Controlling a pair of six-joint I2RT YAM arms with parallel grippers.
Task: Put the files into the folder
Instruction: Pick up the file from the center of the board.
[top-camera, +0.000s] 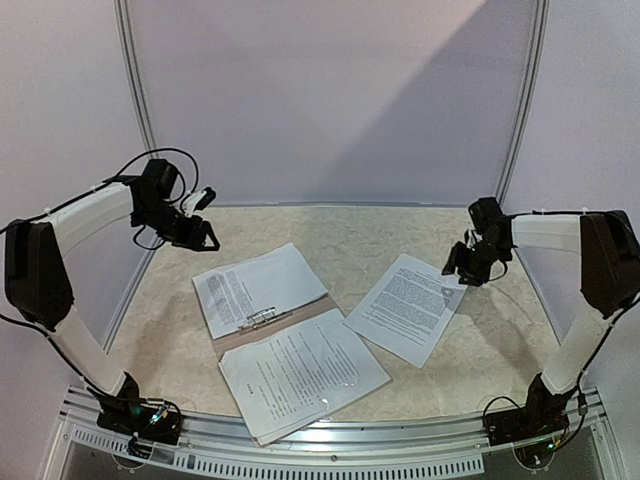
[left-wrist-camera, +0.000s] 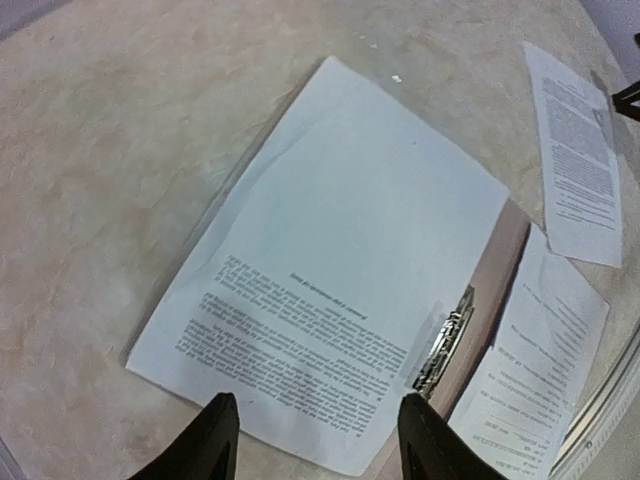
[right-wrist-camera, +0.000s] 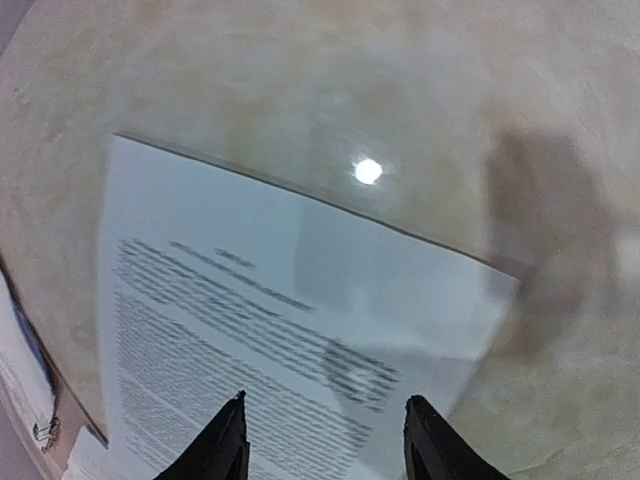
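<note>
The tan folder (top-camera: 272, 326) lies open in the middle of the table, with its silver clip (left-wrist-camera: 446, 340) on the spine. One file (top-camera: 256, 287) covers its far half and another file (top-camera: 302, 372) covers its near half. A third file (top-camera: 408, 306) lies on the table to the right, apart from the folder. My left gripper (top-camera: 207, 237) hangs open above the far file's (left-wrist-camera: 340, 260) outer edge, nothing between its fingers. Over the third file's (right-wrist-camera: 250, 320) right end, my right gripper (top-camera: 458, 268) is open and holds nothing.
The table top (top-camera: 480, 340) is beige and mottled, with white walls behind and at both sides. A metal rail (top-camera: 330, 435) runs along the near edge between the arm bases. A bright light reflection (right-wrist-camera: 368, 171) shows on the table beyond the third file.
</note>
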